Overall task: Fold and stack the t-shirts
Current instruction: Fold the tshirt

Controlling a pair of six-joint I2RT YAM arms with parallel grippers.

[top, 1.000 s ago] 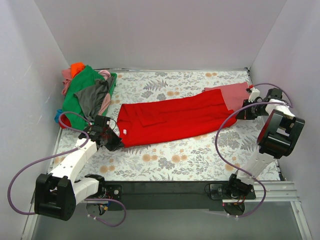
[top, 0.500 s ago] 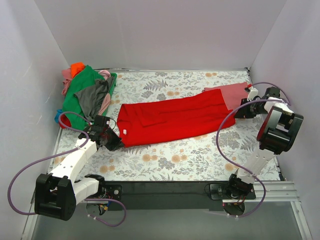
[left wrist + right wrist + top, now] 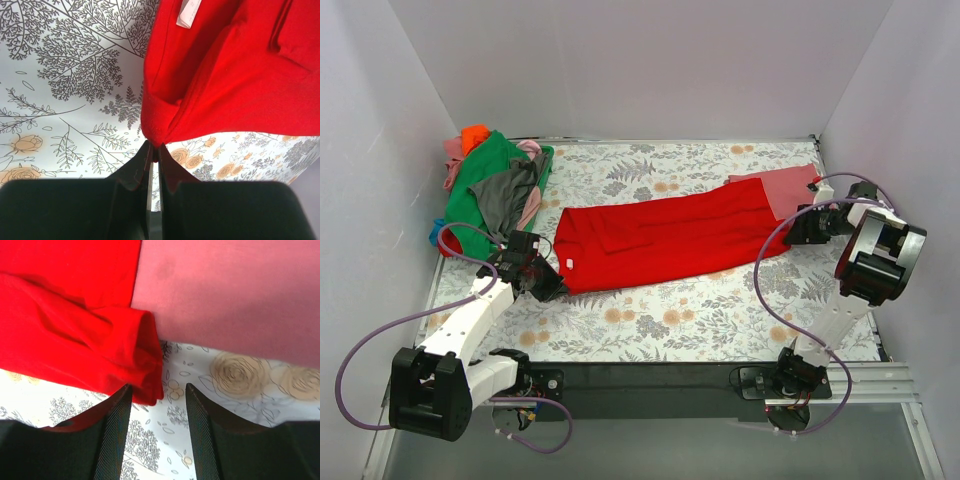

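A large bright red t-shirt (image 3: 665,240) lies spread lengthwise across the floral cloth. My left gripper (image 3: 552,287) is shut on its near-left corner (image 3: 160,127), the cloth pinched between the fingertips (image 3: 155,150). My right gripper (image 3: 798,228) stands open at the shirt's right end. The bunched red corner (image 3: 145,365) lies loose on the cloth just ahead of the left finger (image 3: 117,410), held by nothing. A dull rose-red t-shirt (image 3: 790,188) lies flat beyond it (image 3: 235,295), partly under the red one.
A heap of green, grey, pink and orange shirts (image 3: 495,190) sits at the back left by the wall. White walls close in the left, back and right sides. The black base rail (image 3: 650,380) runs along the near edge.
My right gripper has opened and come down by the red shirt's right corner, which rests on the cloth. The left arm and its grip have not moved.
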